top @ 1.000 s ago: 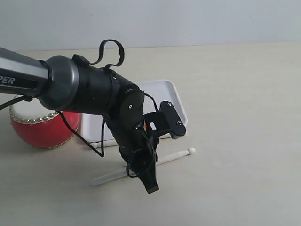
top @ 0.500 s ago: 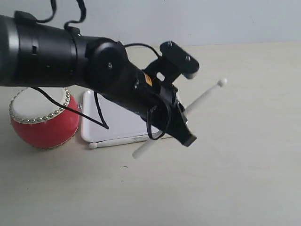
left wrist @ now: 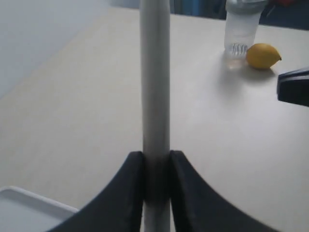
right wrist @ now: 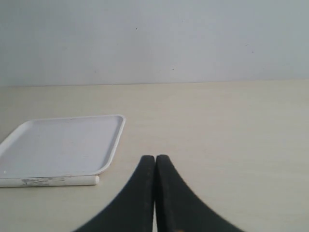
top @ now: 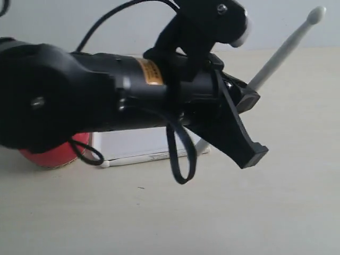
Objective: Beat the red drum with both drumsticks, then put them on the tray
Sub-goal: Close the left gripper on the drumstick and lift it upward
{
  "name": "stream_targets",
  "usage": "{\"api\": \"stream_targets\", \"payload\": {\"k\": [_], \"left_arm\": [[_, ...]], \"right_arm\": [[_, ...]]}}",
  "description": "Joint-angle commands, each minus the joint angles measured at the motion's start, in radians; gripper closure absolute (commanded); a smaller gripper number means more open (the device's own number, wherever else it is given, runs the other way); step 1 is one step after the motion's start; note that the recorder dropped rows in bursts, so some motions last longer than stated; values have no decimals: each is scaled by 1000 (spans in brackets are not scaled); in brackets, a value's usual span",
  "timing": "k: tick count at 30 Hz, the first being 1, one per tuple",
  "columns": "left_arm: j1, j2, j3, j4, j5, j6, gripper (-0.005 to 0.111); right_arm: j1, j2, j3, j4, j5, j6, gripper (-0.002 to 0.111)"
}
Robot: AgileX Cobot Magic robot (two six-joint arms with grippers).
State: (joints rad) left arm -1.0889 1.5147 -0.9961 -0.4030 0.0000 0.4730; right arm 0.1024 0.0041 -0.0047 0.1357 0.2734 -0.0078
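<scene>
My left gripper (top: 249,119) is shut on one drumstick (top: 279,53) and holds it in the air, its rounded tip up at the far right. In the left wrist view the drumstick (left wrist: 155,72) runs straight out between the closed fingers of that gripper (left wrist: 156,159). The second drumstick (top: 133,159) lies on the table against the tray's near rim. The white tray (top: 138,142) holds nothing that I can see. The red drum (top: 53,155) is mostly hidden behind the left arm. My right gripper (right wrist: 155,158) is shut on nothing, well above the table and out of the exterior view.
A yellow lemon (left wrist: 263,55) and a clear plastic bottle (left wrist: 240,29) stand at the far side of the table. A black part (left wrist: 294,87) juts in at the edge of the left wrist view. The left arm fills much of the exterior view.
The left arm has lifted its drumstick off the table and swung up towards the camera. The stick's tip rose to the upper right. The other drumstick stayed by the tray.
</scene>
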Motion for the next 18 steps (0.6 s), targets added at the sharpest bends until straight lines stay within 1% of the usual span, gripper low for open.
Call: {"api": "stream_targets", "payload": {"k": [1,14,18], "left_arm": [[-14,-160,118,-26,-92,-9,107],[-14,-685,505,-101,-262,-9,107],[-14,-825,595,-105,-274,-2,107]], "right_arm": [[-6,-4,5,-2,-5,1,108],[-6,-4,5,-2,-5,1,108],[-6,-4,5,-2,-5,1,108]]}}
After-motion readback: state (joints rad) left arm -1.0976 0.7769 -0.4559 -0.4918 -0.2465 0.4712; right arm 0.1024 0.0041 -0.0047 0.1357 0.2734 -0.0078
